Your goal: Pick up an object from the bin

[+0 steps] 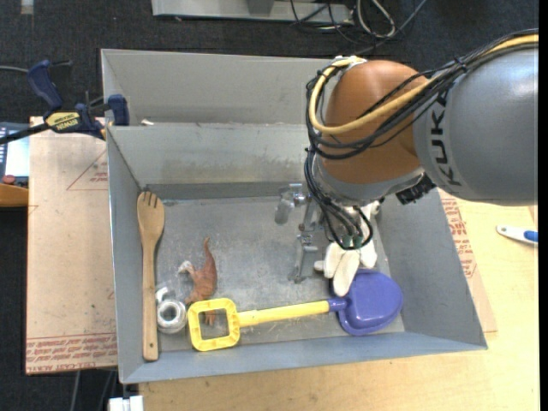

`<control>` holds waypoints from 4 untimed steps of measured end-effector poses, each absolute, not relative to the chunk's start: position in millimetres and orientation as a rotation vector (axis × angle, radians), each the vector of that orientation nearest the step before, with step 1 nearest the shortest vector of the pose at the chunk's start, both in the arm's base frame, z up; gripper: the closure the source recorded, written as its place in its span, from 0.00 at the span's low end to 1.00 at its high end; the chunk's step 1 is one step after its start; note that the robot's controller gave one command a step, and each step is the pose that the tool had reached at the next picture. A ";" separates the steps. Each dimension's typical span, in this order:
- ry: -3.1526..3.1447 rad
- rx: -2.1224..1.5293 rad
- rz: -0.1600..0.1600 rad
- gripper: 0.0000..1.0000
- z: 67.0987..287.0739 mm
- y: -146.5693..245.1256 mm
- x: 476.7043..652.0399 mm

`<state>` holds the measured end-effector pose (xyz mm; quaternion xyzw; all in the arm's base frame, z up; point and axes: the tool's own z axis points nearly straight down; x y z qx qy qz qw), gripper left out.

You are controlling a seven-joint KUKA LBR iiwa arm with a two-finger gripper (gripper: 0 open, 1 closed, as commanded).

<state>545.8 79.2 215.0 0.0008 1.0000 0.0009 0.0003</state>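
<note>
Nearest: toy shovel [282,313], yellow handle, purple blade, flat on floor of bin [432,302]. Left of its grip: silver tape roll [170,313], then wooden salad fork [151,255]. Just behind grip: orange dino toy [204,272]. Behind blade, touching it: cream-white oblong pcs [344,268]. Just left of those, behind handle: end effector [301,259], pointing down at bare floor. Can't tell how open; nothing seen in it.

Grey metal bin [248,238]: wooden fork [150,255] along left wall; brown toy dinosaur [204,274] & silver tape roll [170,314] nr it; yellow-handled toy shovel [274,315] w/ purple blade across front; cream item [344,268] touching blade.
</note>
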 end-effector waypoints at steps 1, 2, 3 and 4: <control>3.133 -0.189 0.006 0.00 180.9 122.4 575.3; 3.142 0.024 0.002 0.00 139.5 107.1 477.2; 3.102 -0.415 0.008 0.00 133.8 122.9 487.6; 3.107 -0.382 0.008 0.00 132.4 121.3 487.2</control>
